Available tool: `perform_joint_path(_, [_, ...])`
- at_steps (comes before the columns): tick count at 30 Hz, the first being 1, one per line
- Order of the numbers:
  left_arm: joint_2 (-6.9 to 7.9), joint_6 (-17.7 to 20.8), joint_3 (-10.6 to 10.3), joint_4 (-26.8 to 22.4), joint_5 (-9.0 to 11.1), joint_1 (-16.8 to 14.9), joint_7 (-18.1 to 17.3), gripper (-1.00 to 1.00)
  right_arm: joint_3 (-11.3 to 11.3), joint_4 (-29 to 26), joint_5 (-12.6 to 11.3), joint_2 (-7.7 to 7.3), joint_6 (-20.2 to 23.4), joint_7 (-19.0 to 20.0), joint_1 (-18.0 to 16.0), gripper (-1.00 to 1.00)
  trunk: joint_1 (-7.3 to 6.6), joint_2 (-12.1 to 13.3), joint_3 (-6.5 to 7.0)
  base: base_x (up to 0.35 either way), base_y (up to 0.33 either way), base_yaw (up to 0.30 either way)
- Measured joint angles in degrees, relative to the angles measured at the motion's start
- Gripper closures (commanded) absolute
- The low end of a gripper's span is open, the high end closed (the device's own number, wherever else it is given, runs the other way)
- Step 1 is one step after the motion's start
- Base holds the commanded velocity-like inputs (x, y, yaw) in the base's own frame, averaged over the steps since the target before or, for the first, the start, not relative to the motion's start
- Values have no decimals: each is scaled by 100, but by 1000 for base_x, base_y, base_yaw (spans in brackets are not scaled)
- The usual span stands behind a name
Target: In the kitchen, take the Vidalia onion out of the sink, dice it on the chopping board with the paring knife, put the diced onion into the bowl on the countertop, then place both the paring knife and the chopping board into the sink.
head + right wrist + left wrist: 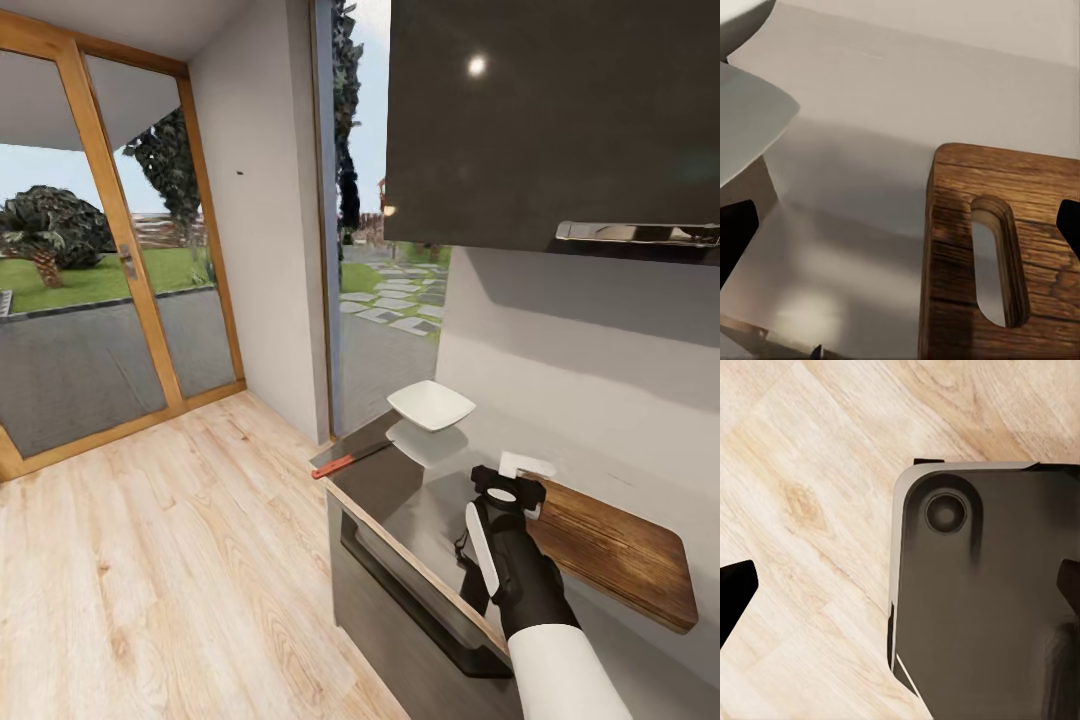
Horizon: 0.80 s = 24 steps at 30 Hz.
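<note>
Light wood-plank floor (150, 560) fills the left. On the glossy grey desk (400, 490) lie the red-handled paring knife (350, 459), then the squarish white bowl (431, 405), well apart from the grainy brown chopping board (615, 550). The right end effector (508, 490) hovers at the board's left end. The right wrist view reveals the board's slot-shaped handle hole (997, 259) and dark fingertips (735, 232) spread wide, holding nothing. The left end effector (900, 592) is likewise apart over the floor.
</note>
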Motion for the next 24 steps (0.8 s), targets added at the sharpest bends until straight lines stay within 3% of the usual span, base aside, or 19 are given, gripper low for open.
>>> perform_joint_path(6, [0, 1, 0, -2, 0, -1, 0, -100, 0, 54, -2, -86, 5, 6, 0, -100, 0, 0, 0, 0, 0, 0])
perform_joint_path(16, [0, -3, 0, -4, 0, -2, 0, -100, 0, 61, -3, -101, 5, 2, 2, -100, 0, 0, 0, 4, -4, 0])
perform_joint_path(24, [0, -3, 0, -4, 0, -1, 0, -100, 0, 63, -2, -101, 5, 5, 0, -100, -1, -1, 0, 134, -127, 0])
